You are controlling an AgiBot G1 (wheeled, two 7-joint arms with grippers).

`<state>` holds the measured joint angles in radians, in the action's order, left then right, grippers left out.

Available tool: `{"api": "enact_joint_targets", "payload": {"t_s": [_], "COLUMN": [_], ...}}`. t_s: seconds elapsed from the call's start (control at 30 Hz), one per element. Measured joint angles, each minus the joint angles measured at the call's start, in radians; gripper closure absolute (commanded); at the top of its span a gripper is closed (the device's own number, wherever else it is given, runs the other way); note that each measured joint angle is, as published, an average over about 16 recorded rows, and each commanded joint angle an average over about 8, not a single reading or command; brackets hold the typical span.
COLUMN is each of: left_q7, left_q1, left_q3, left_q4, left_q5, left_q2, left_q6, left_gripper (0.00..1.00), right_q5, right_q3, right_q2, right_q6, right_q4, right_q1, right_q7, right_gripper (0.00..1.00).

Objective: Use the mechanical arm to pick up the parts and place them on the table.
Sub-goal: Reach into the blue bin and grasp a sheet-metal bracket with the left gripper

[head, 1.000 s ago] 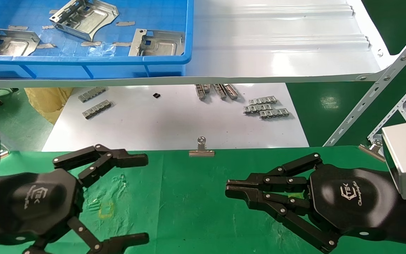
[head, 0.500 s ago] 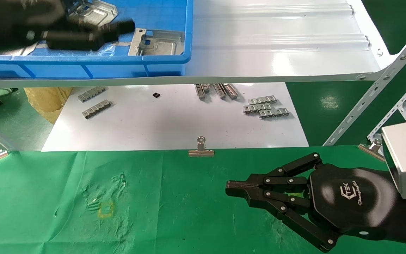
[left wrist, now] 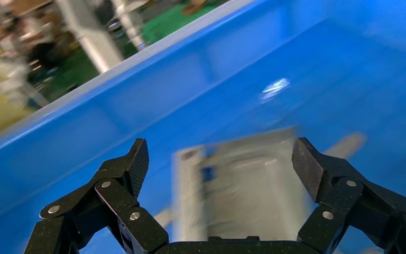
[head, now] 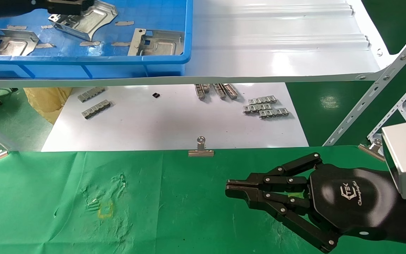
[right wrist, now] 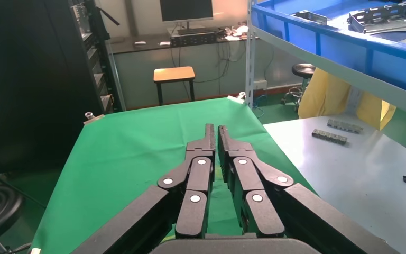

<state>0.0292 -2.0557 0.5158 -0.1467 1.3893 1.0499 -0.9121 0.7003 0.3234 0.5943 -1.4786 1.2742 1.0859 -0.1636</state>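
Nearest the robot, the right black claw gripper with the glossy hexagonal palm [head: 233, 188] hovers well above the wrinkled green cloth table [head: 174, 208], fingers pressed together and holding nothing, exactly where it was half a second ago. Beyond the cloth's far edge, a silver binder clip [head: 201, 148] sits beside the glossy white sheet [head: 174, 123], where small grey toothed link strips [head: 266, 108] lie scattered. Farthest off, the left black claw gripper [left wrist: 222, 164] has pushed deeper into the blue plastic bin [head: 118, 60] since the earlier frame, uncovering the leftmost flat silvery stamped sheet-metal part [head: 7, 41]. Its fingers [left wrist: 129, 172] are spread wide, straddling the middle part [left wrist: 243, 185] without visibly gripping it. A third part [head: 157, 43] lies near the bin's right wall.
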Motion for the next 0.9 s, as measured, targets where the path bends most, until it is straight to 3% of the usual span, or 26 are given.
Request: {"api": "enact_joint_targets", "payload": {"t_s": [0.33, 0.9], "left_q7": [0.003, -0.053], "left_q1": [-0.023, -0.006], "left_q3": [0.011, -0.012], "left_q4": [0.117, 0.163], "left_q5": [0.022, -0.011], "left_q2": [0.038, 0.05], "left_q6": [0.102, 0.176], "left_gripper": [1.0, 1.0], "right_q5": [0.0, 0.0], "right_q3": [0.0, 0.001], "right_q2": [0.0, 0.0], "right_q6": [0.0, 0.0], "right_q4": [0.0, 0.0], "right_q1": [0.0, 0.0], "right_q7": [0.0, 0.0], "right_gripper": [0.0, 0.0]}}
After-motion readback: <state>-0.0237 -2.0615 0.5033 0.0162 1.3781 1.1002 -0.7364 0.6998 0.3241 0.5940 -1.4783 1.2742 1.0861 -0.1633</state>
